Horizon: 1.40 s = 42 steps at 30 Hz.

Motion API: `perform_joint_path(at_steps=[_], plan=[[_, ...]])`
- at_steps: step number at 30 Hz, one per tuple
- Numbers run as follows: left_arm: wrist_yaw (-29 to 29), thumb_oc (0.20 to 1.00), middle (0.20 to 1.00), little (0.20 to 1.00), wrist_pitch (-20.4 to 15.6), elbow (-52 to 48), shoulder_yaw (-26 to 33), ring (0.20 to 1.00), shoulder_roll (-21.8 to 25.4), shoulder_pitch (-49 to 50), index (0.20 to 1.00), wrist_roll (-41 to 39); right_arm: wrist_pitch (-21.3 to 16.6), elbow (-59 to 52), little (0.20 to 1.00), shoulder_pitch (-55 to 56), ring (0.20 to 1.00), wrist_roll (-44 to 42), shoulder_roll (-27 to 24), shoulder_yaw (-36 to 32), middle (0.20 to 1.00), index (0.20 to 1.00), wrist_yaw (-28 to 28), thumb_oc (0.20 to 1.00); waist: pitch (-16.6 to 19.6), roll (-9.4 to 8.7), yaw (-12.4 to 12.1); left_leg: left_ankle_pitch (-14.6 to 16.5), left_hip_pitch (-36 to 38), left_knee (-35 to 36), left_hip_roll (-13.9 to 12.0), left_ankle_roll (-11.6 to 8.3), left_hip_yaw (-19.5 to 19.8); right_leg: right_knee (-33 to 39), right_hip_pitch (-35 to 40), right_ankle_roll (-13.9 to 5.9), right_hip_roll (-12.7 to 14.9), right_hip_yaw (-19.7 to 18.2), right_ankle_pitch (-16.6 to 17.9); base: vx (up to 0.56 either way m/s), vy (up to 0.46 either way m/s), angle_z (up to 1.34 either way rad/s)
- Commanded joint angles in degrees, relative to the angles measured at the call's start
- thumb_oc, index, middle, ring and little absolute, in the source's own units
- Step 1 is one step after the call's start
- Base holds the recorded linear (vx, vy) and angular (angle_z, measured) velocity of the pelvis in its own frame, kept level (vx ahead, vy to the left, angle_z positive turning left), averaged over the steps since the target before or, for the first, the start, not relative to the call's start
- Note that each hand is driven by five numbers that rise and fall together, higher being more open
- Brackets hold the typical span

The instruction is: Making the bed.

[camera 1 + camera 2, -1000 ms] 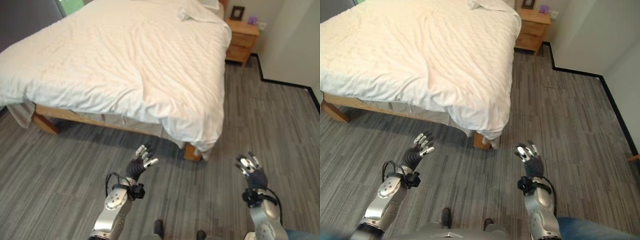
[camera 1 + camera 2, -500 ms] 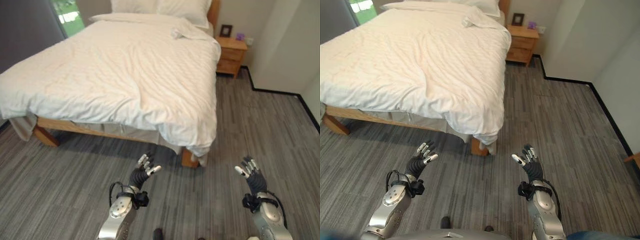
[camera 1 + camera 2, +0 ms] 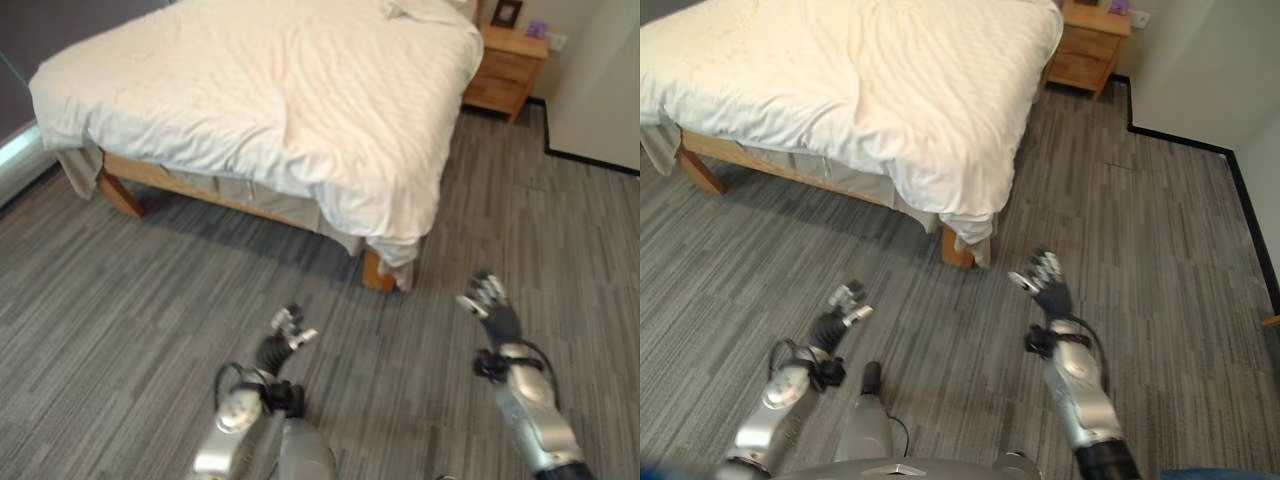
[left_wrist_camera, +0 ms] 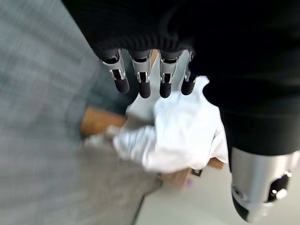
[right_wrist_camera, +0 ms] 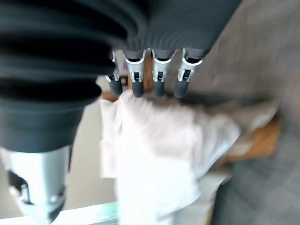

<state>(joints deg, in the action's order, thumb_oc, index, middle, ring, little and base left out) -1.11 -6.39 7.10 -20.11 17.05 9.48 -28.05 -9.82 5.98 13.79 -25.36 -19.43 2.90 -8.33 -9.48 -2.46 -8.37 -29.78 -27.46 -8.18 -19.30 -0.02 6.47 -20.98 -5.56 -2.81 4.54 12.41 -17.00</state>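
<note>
A wooden bed (image 3: 122, 192) stands ahead under a rumpled white duvet (image 3: 270, 90). The duvet's near right corner (image 3: 392, 232) hangs over the wooden bed leg (image 3: 378, 275). My left hand (image 3: 281, 337) is raised over the floor in front of the bed's foot, fingers relaxed and holding nothing. My right hand (image 3: 487, 302) is also raised with fingers spread, just right of the hanging corner and apart from it. The left wrist view looks past straight fingers (image 4: 142, 77) at the duvet (image 4: 173, 131). The right wrist view shows fingers (image 5: 157, 75) before the duvet (image 5: 154, 150).
A wooden nightstand (image 3: 506, 68) stands at the bed's far right, against the wall, with a small picture frame (image 3: 506, 12) on it. Grey striped carpet (image 3: 120, 300) lies all around. A white wall with black skirting (image 3: 1180, 135) runs along the right.
The whole picture has shifted, so the camera has moved: the bed now sits further up. Both hands stay raised and empty, the right one now closer to the duvet's hanging corner.
</note>
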Motion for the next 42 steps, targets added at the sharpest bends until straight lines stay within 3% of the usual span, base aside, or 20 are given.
perform_joint_path(at_steps=[1,2,3,4,6,7,8,9,14,20,21,25,35,37,39,40,41,42], plan=[[-2.5,1.000,1.000,1.000,-1.6,0.0,1.4,1.000,2.1,-7.3,1.000,0.3,-1.5,-1.0,1.000,-9.8,1.000,-1.4,0.0,-0.1,1.000,1.000,0.1,1.000,-5.2,-4.66,2.7,30.9,3.2,-37.9,18.5,-6.12,-7.3,16.4,7.2,-2.03,7.0,-1.2,13.0,-0.31,-0.296,0.79],[-2.6,1.000,1.000,1.000,-1.6,-1.1,1.2,1.000,2.3,-6.4,1.000,-0.1,-1.4,-1.6,1.000,-9.1,1.000,-3.1,0.6,-1.1,1.000,1.000,0.2,1.000,-4.6,-4.25,2.4,30.5,5.9,-30.5,19.3,-5.62,-6.3,16.8,6.3,-2.79,5.8,-1.8,13.9,-0.04,-0.079,0.18],[-2.0,1.000,1.000,1.000,-1.2,-1.8,0.8,1.000,2.2,-4.8,1.000,-0.3,-5.4,-4.3,1.000,-7.5,1.000,-4.5,1.7,-1.0,1.000,1.000,0.9,1.000,-2.4,-3.78,3.9,34.1,16.1,-6.3,16.8,-1.12,-10.9,19.3,5.3,-4.00,2.9,-1.8,14.5,-0.07,-0.040,-0.46],[-2.4,1.000,1.000,1.000,-0.9,-0.7,-0.5,1.000,2.1,-4.6,1.000,-1.8,-3.7,-3.3,1.000,-7.0,1.000,-5.4,2.8,-1.4,1.000,1.000,0.2,1.000,-2.4,-4.30,4.1,35.7,18.3,-3.4,18.9,0.48,-10.2,18.6,3.4,-4.41,3.2,-1.6,15.0,-0.08,-0.055,-1.23],[-2.5,1.000,1.000,1.000,-0.7,1.3,-0.8,1.000,1.9,-5.4,1.000,-1.2,-3.2,-3.3,1.000,-6.3,1.000,-7.4,4.0,-2.2,1.000,1.000,2.2,1.000,-2.2,-4.39,5.6,35.4,20.2,0.9,19.5,0.91,-9.8,15.7,0.2,-4.54,3.3,-1.3,15.3,-0.19,0.018,-0.69],[-1.8,1.000,1.000,1.000,-0.8,2.6,-0.9,1.000,1.8,-6.9,1.000,0.0,-3.7,-2.9,1.000,-7.6,1.000,-7.6,4.8,-1.9,1.000,1.000,0.3,1.000,-2.5,-4.58,6.4,34.8,20.4,2.1,19.6,0.95,-10.1,14.4,-1.7,-4.81,3.8,-1.7,15.9,-0.27,0.067,0.44],[-1.0,1.000,1.000,1.000,-1.3,2.5,-0.7,1.000,2.4,-8.1,1.000,3.1,-3.4,-1.5,1.000,-7.3,1.000,-12.5,7.3,-1.8,1.000,1.000,1.2,1.000,-2.6,-4.48,6.9,33.8,21.8,4.4,19.5,0.81,-11.6,13.8,-2.1,-5.29,3.9,-2.3,16.7,-0.20,0.029,0.57],[-1.4,1.000,1.000,1.000,-1.5,2.6,-0.2,1.000,2.6,-8.0,1.000,2.8,-3.0,-0.6,1.000,-7.2,1.000,-11.6,7.2,-1.2,1.000,1.000,1.6,1.000,-2.4,-4.50,6.7,33.1,22.6,5.8,19.5,0.67,-11.4,14.7,-1.6,-5.08,3.3,-2.5,16.8,-0.13,-0.018,0.36],[-0.4,1.000,1.000,1.000,-1.8,2.6,3.4,1.000,2.3,-5.9,1.000,2.3,-2.9,-0.5,1.000,-7.1,1.000,-9.8,7.0,-0.3,1.000,1.000,1.1,1.000,0.1,-4.31,5.6,31.8,24.7,8.6,19.6,0.11,-12.0,23.7,0.9,-4.62,1.4,-3.6,19.6,-0.01,-0.051,-0.31],[-0.9,1.000,1.000,1.000,-2.2,2.3,3.8,1.000,1.9,-5.6,1.000,3.4,-2.3,-1.2,1.000,-6.1,1.000,-6.5,6.3,0.1,1.000,1.000,1.3,1.000,1.1,-2.99,6.5,31.9,26.4,8.4,19.3,-0.30,-14.0,22.8,2.5,-4.45,1.1,-2.1,19.4,0.00,-0.023,-0.19],[2.8,1.000,1.000,1.000,-1.1,3.1,11.1,1.000,2.2,-6.0,1.000,6.3,1.3,-0.5,1.000,-1.6,1.000,0.5,4.9,-2.9,1.000,1.000,-0.5,1.000,2.2,0.17,9.8,32.9,27.7,7.0,16.9,-0.71,-17.6,14.8,2.3,-4.84,2.9,-4.1,14.3,0.03,-0.001,-0.02],[3.9,1.000,1.000,1.000,-1.2,2.5,11.4,1.000,0.7,-6.9,1.000,4.2,1.1,-0.7,1.000,-3.3,1.000,-1.4,4.6,-3.3,1.000,1.000,-1.4,1.000,3.7,-0.33,9.3,32.8,29.0,7.5,16.5,-0.87,-18.4,16.8,3.8,-4.67,2.1,-4.6,14.9,0.00,-0.041,-0.05],[2.1,1.000,1.000,1.000,0.1,2.6,9.1,1.000,-0.3,-7.4,1.000,6.2,1.9,-0.8,1.000,1.3,1.000,2.3,4.1,-6.8,1.000,1.000,-1.5,1.000,4.3,-1.29,12.2,32.9,30.6,8.0,16.5,-0.97,-20.1,20.3,5.3,-4.68,1.9,-5.0,17.1,0.00,0.006,-0.08],[2.7,1.000,1.000,1.000,0.2,3.0,8.8,1.000,-0.5,-8.3,1.000,5.9,1.6,-1.1,1.000,1.1,1.000,0.8,4.7,-6.7,1.000,1.000,-1.2,1.000,3.5,-1.17,12.5,33.2,30.4,7.8,16.6,-0.54,-20.3,17.3,3.9,-4.85,2.3,-5.4,16.4,-0.01,0.067,-0.15],[3.4,1.000,1.000,1.000,0.2,3.6,8.5,1.000,-0.2,-9.6,1.000,6.1,1.5,-1.5,1.000,0.7,1.000,1.4,4.7,-6.1,1.000,1.000,-0.9,1.000,1.9,-0.56,12.9,33.8,30.5,7.9,16.6,0.69,-20.5,7.3,-1.1,-5.69,3.0,-6.2,15.9,-0.01,0.111,-0.15],[3.5,1.000,1.000,1.000,0.2,3.5,8.4,1.000,0.0,-9.9,1.000,6.4,1.4,-1.8,1.000,0.5,1.000,1.5,4.7,-5.9,1.000,1.000,-0.9,1.000,1.0,-0.33,13.2,34.1,31.1,8.1,16.7,1.09,-20.6,3.4,-3.3,-6.50,3.2,-6.5,17.8,0.03,0.158,-0.21],[4.2,1.000,1.000,1.000,-0.1,3.0,8.6,1.000,0.7,-10.1,1.000,6.9,1.4,-2.0,1.000,-0.5,1.000,2.1,4.7,-4.6,1.000,1.000,-1.0,1.000,-1.0,0.23,13.7,34.9,33.1,9.0,16.8,2.12,-21.8,-6.7,-7.9,-8.33,4.1,-6.4,21.5,0.03,0.119,-0.15],[4.2,1.000,1.000,1.000,-0.1,3.0,8.6,1.000,0.7,-10.1,1.000,6.9,1.4,-2.0,1.000,-0.5,1.000,2.1,4.7,-4.6,1.000,1.000,-1.0,1.000,-1.0,0.13,13.5,34.9,33.1,9.0,17.0,2.16,-21.9,-7.0,-8.2,-8.37,4.2,-6.6,21.4,0.03,0.087,-0.19]])
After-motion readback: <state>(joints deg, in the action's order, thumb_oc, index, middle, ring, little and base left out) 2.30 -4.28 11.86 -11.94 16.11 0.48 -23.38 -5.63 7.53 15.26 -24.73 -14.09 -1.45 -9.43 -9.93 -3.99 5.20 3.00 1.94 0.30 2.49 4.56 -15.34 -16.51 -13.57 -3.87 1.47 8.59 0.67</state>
